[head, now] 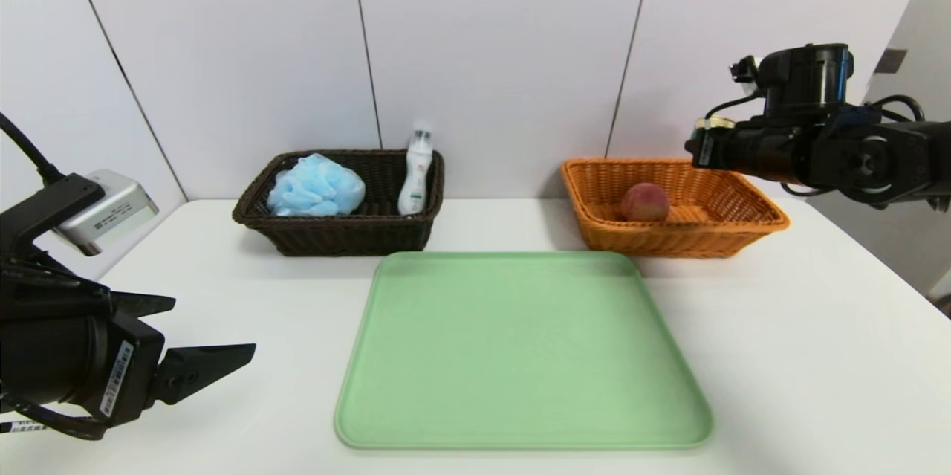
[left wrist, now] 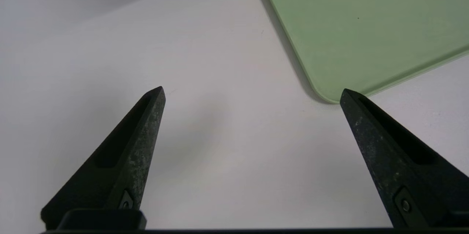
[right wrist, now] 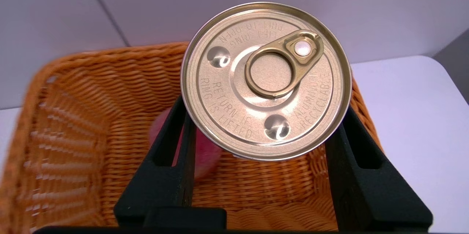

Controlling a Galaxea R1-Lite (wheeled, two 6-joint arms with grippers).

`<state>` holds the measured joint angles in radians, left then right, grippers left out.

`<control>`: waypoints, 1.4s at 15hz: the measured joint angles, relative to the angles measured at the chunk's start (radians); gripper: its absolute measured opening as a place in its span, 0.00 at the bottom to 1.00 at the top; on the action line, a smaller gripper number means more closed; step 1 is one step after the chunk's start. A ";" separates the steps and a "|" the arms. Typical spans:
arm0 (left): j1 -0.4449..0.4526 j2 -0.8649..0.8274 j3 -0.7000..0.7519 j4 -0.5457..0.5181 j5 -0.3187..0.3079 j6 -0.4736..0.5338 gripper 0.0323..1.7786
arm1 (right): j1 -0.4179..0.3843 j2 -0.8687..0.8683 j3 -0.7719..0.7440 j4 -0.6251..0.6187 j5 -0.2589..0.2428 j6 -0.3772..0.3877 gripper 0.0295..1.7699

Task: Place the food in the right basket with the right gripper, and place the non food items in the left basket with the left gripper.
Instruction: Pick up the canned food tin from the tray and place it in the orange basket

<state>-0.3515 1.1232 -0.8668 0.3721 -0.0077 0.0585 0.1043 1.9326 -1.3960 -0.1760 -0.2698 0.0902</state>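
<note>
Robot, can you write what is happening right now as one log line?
right gripper: holding tin can above orange basket | peach: in basket | left gripper: open, parked beside green tray

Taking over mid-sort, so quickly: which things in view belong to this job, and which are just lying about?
Job:
- can, held in the right tool
- peach in the orange basket
- blue puff and white bottle in the dark basket
- left tool, open, idle

Lying about:
- green tray
- table
</note>
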 joint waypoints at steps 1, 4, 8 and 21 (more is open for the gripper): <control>0.000 0.000 0.001 0.000 0.000 0.000 0.95 | -0.020 0.025 -0.029 0.032 0.001 0.002 0.54; 0.000 0.000 0.002 0.000 0.000 -0.002 0.95 | -0.060 0.086 -0.102 0.101 0.003 0.003 0.54; 0.000 -0.001 0.006 0.000 0.000 -0.003 0.95 | -0.082 0.139 -0.144 0.151 0.003 -0.003 0.54; 0.000 -0.005 0.008 0.000 0.000 -0.005 0.95 | -0.087 0.223 -0.274 0.373 0.003 -0.020 0.56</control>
<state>-0.3515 1.1185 -0.8591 0.3723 -0.0077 0.0534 0.0172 2.1557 -1.6698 0.1972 -0.2664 0.0702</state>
